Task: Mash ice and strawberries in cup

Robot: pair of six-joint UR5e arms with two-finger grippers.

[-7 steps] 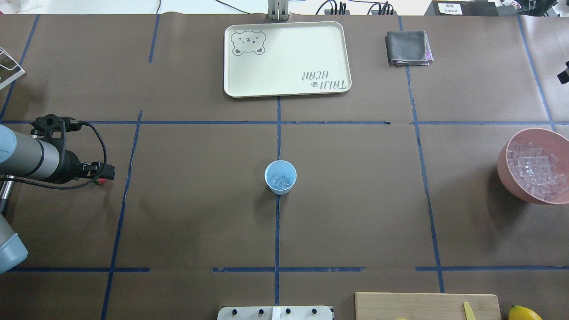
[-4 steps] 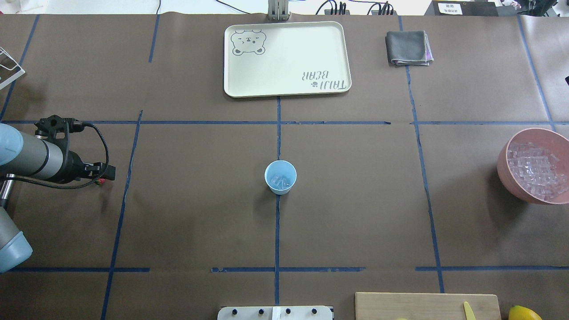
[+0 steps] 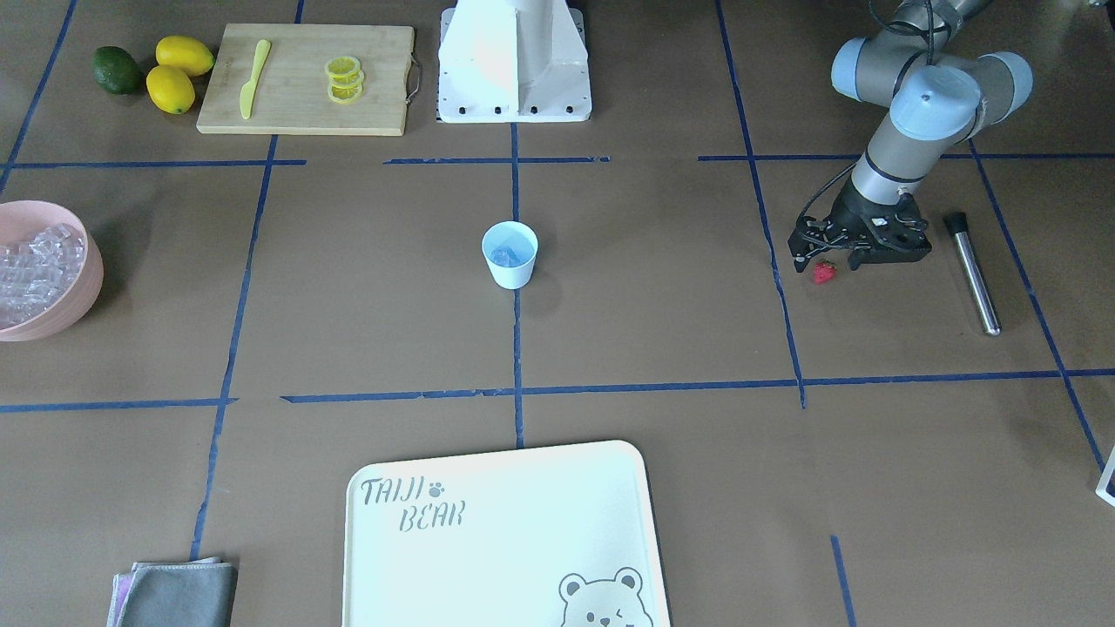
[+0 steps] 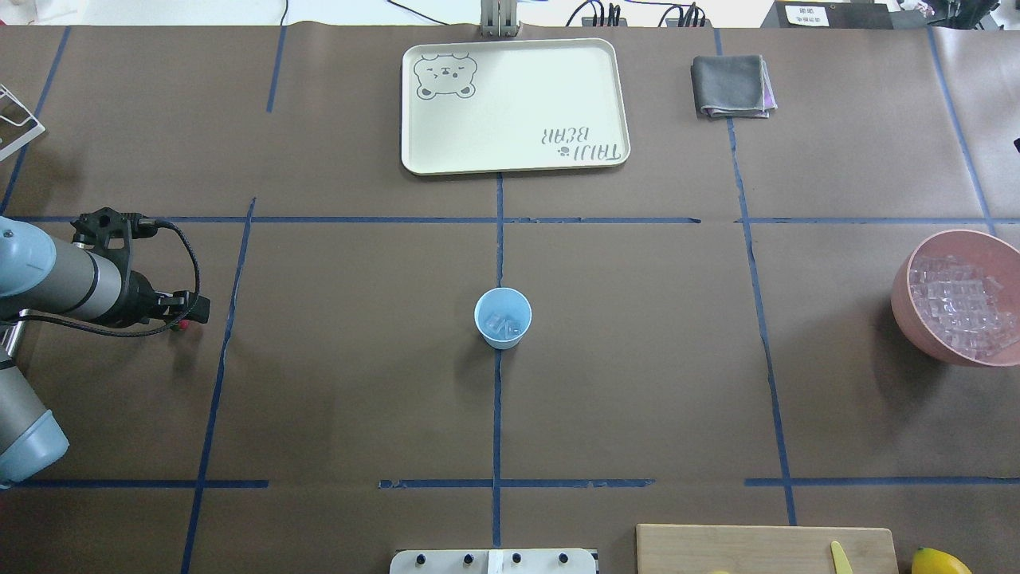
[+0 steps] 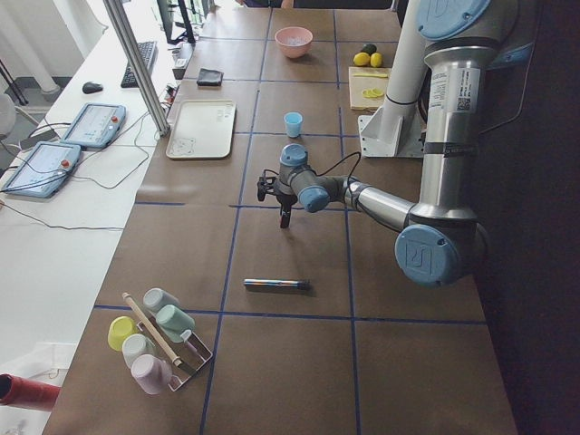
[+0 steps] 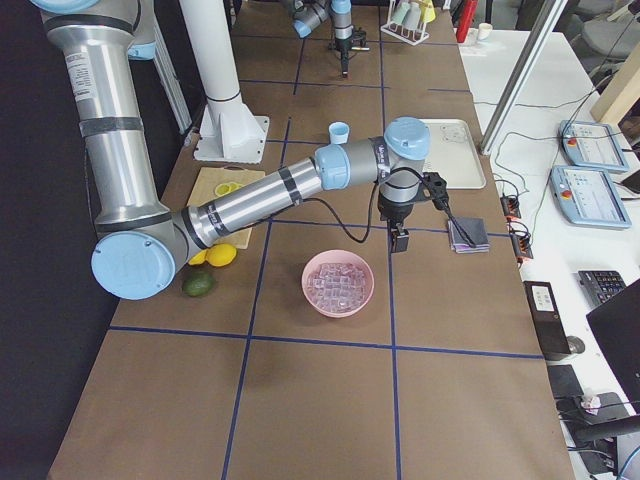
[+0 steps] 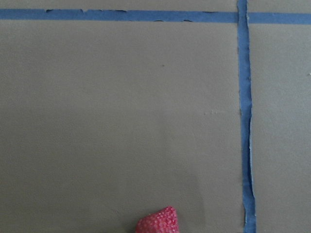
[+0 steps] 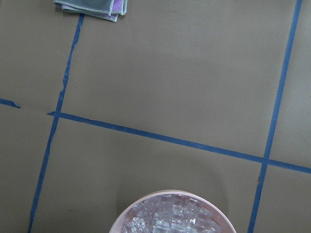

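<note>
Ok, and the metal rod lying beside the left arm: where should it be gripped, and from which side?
Probably across the shaft of the metal rod, near its middle, coming straight down from above. It lies flat on the table, thin and round, so the jaws should close across its width; the middle should keep it balanced.

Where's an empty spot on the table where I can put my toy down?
The big bare square between the cup and the pink bowl is free; so is the patch between cup and tray. It's crowded by the cutting board and lemons, and near the left hand and the strawberry.
</note>
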